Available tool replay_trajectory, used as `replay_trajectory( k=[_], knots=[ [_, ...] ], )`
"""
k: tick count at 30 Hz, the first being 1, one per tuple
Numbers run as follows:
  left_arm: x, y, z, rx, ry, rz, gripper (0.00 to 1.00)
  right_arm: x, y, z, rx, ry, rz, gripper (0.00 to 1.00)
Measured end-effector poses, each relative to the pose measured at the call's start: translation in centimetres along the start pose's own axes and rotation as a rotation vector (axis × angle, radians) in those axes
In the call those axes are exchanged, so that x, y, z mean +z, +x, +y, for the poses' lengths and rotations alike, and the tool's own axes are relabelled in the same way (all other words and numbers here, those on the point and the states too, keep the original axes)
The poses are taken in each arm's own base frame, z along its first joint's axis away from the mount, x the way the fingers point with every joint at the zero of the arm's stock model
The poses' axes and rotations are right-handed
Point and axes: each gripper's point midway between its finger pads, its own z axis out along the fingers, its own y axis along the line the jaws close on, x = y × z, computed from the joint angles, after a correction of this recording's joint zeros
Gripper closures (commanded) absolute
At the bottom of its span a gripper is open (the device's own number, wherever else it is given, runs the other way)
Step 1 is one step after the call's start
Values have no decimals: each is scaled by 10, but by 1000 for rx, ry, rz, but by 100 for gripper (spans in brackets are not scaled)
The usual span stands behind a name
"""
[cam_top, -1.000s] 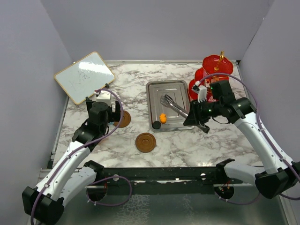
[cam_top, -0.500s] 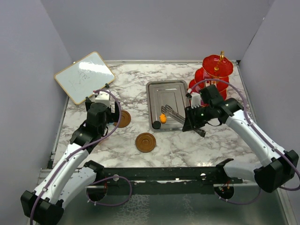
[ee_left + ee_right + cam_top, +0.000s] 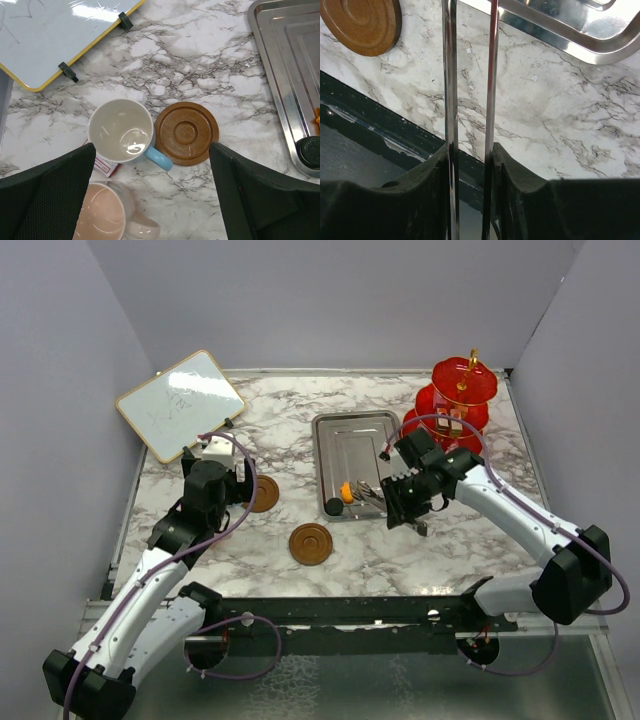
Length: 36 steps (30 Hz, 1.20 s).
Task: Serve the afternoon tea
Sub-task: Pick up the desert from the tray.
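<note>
My right gripper [image 3: 404, 498] [image 3: 469, 150] is shut on steel tongs [image 3: 368, 491] [image 3: 451, 75], whose tips reach an orange cake piece [image 3: 346, 491] at the near end of the steel tray [image 3: 352, 430]. A black cake piece [image 3: 333, 506] [image 3: 310, 152] lies beside it. The red three-tier stand [image 3: 458, 398] rises at the back right. My left gripper [image 3: 213, 478] [image 3: 151, 152] hangs open above a blue cup [image 3: 120, 131] and a pink cup [image 3: 102, 215]. One brown saucer [image 3: 264, 494] [image 3: 186, 133] touches the blue cup's handle. A second saucer [image 3: 310, 543] [image 3: 365, 22] sits nearer the front.
A wood-framed whiteboard [image 3: 180, 405] [image 3: 55, 35] leans at the back left. A small red-and-white packet [image 3: 104, 164] lies between the two cups. The dark front rail [image 3: 330, 612] runs along the table's near edge, and grey walls close in on three sides.
My right arm has come down with the tongs, bringing their tips closer to the orange piece. The left arm has barely moved.
</note>
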Motion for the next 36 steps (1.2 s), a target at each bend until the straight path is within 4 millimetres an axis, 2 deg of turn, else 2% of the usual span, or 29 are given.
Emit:
replay_trajectory(
  k=[4,16,21,28,36],
  knots=[
    [0,1,0,1,2,2,1,8,2,3,-12,0,33,66],
    [-3,-1,-2,-2,14,-4,1,15,-1,11,-18,-5,53,61],
    [-3,-1,-2,-2,15,-4,1,18,-9,13,-25,-4,52,61],
    [-3,-1,-2,-2,15,-4,1,30,-14,3,-29,68,71,60],
    [-2,-1,-2,-2,15,-4,1,32,-18,-6,-35,132,66,60]
  ],
)
